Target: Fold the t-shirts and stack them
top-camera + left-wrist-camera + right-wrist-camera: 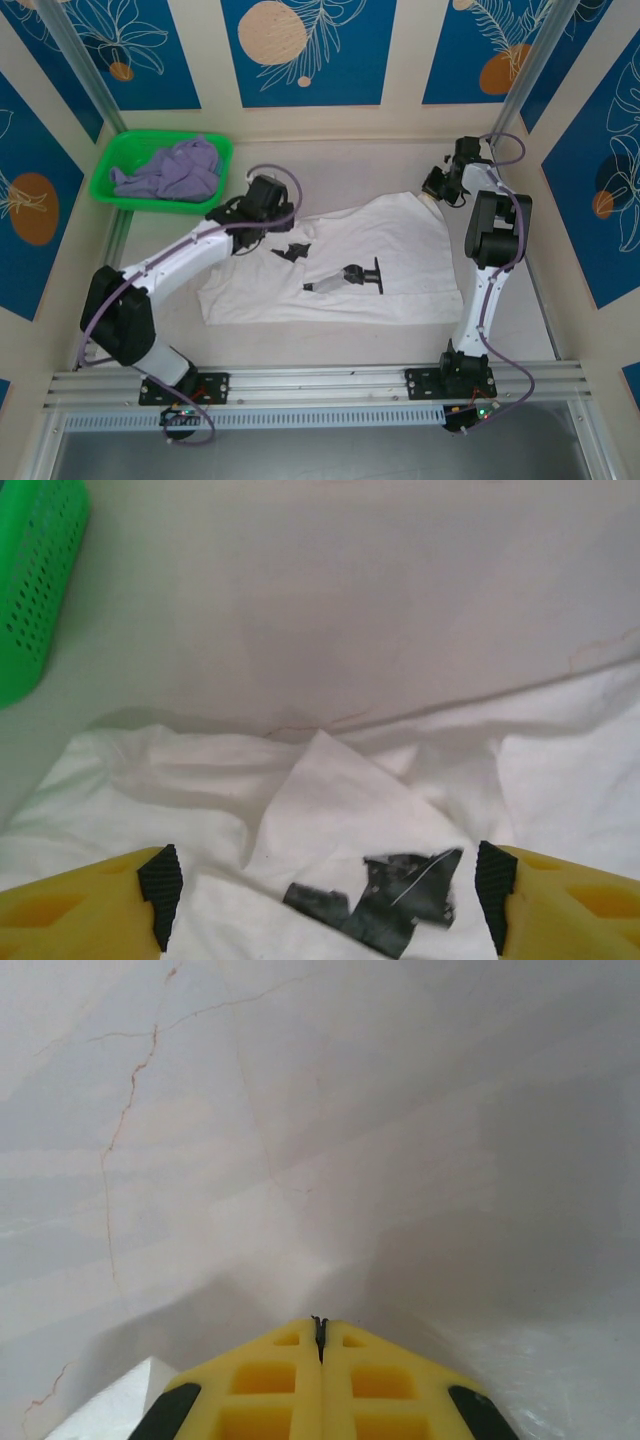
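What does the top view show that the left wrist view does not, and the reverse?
Top view: the lavender tee lying in the basket, the right arm, and the white tee spread wide on the table. Left wrist view: the left gripper open, facing a folded flap of cloth next to the print. Both: white tee, black print, green basket, bare table.

No readable text or numbers, white t-shirt print — abstract black-grey shapes
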